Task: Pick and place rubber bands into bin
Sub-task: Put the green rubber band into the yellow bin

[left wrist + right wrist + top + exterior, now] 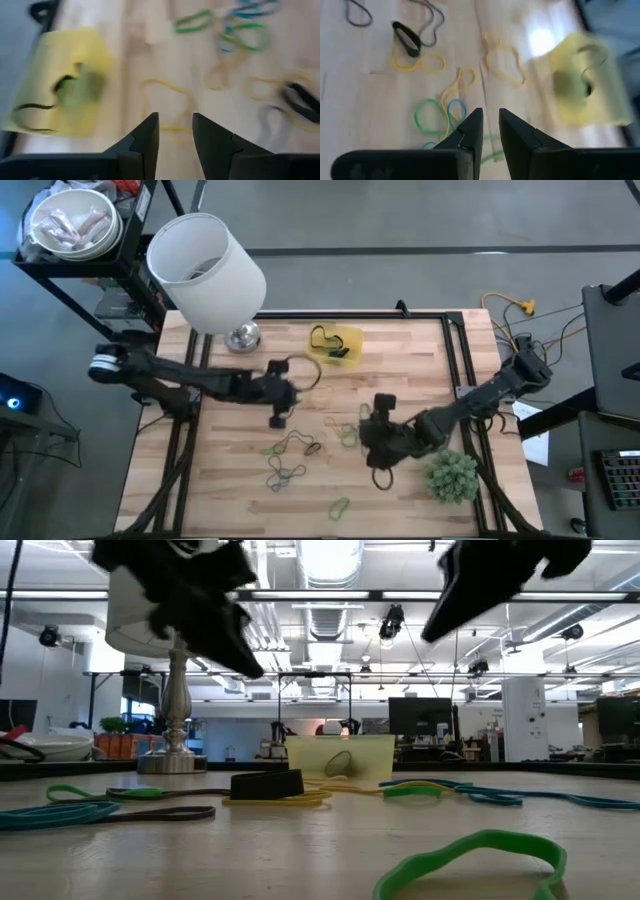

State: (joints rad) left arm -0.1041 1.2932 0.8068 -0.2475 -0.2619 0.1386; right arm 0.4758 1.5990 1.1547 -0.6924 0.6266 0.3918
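Wooden table seen from above, with a white lampshade at its far left corner and a small green plant near the right arm. The bin (translucent yellow, a few bands already inside) stood at the table's far edge, ahead of both pairs of fingers. The left gripper hung above the table, its fingers parted by a narrow gap and empty, a thin yellow band lying just beyond the fingertips. The right gripper likewise hovered with fingers slightly apart, holding nothing; green and blue loops lay beside its fingertips. The remaining rubber bands were scattered loose between the two grippers
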